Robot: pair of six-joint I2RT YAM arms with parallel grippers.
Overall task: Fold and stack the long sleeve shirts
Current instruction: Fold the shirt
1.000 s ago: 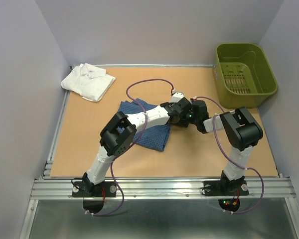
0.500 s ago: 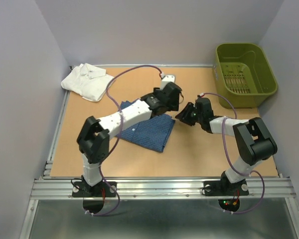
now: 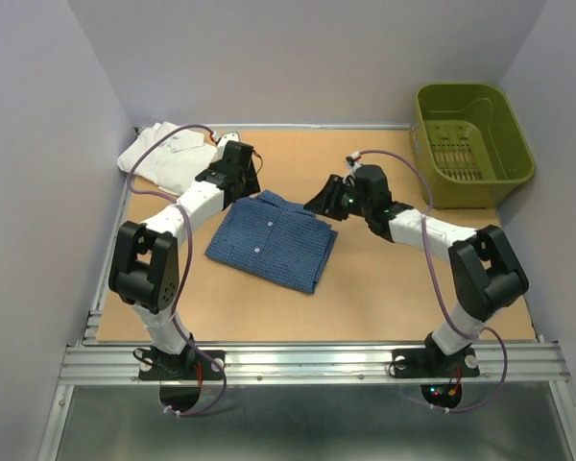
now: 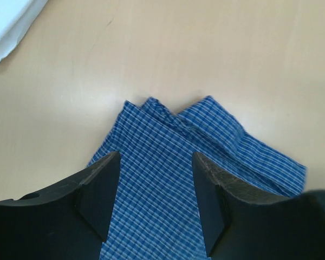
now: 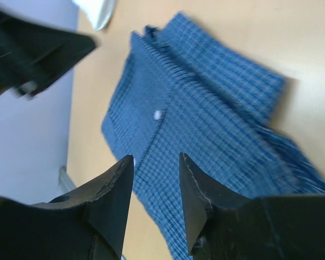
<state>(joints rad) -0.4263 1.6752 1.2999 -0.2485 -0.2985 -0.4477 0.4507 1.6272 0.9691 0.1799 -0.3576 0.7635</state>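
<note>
Blue checked shirt (image 3: pixel 269 240) folded flat beneath the parted, empty fingers of left gripper (image 4: pixel 154 161) and right gripper (image 5: pixel 155 158). White shirt (image 3: pixel 158 154) folded too, just beyond the left fingers. Stacking apparently not yet done.

Counter (image 3: pixel 384 298): a flat, tan, wood-toned surface. It also fills the background of the left wrist view (image 4: pixel 206 54) and shows at the 1 o'clock corner of the right wrist view (image 5: pixel 306 38).

Basket (image 3: pixel 466 193): olive-green plastic, rectangular with rounded corners, standing upright at the 2 o'clock corner of the counter. Its floor carries what appear to be rows of narrow slots.

Rail (image 3: pixel 307 362): ribbed aluminium, running along the 6 o'clock edge of the counter.

Walls (image 3: pixel 298 58): plain grey, enclosing the 9, 12 and 3 o'clock sides.
</note>
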